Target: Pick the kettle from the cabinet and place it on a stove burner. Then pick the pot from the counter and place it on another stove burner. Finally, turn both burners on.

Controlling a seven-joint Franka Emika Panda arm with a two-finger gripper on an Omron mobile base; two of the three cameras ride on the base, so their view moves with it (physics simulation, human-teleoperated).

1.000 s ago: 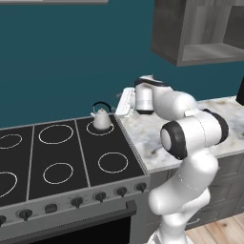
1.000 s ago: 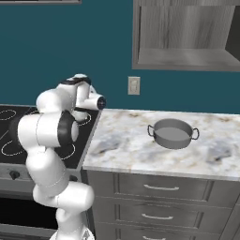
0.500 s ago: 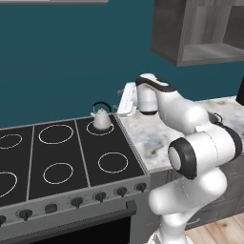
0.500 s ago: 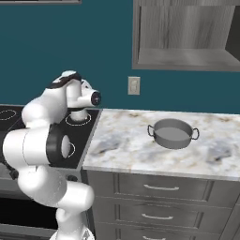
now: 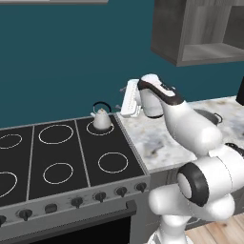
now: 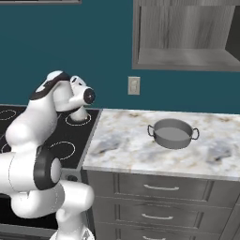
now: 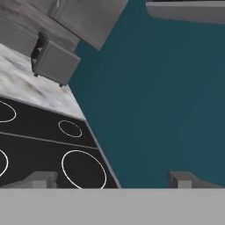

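While your jaws [image 7: 112, 179] stand spread wide and hold nothing, they hang above the seam between the cooktop [image 5: 66, 157] and the tabletop [image 6: 140, 140], turned toward the teal wall. You have the kettle [image 5: 101, 119] sitting on the back right burner [image 5: 100, 127], just beside the hand. Your next thing, the pot [image 6: 172, 133], rests upright on the tabletop, well apart, on the far side from the cooktop. To reach it, you'd swing away from the stove; its loop handles line up along the tabletop.
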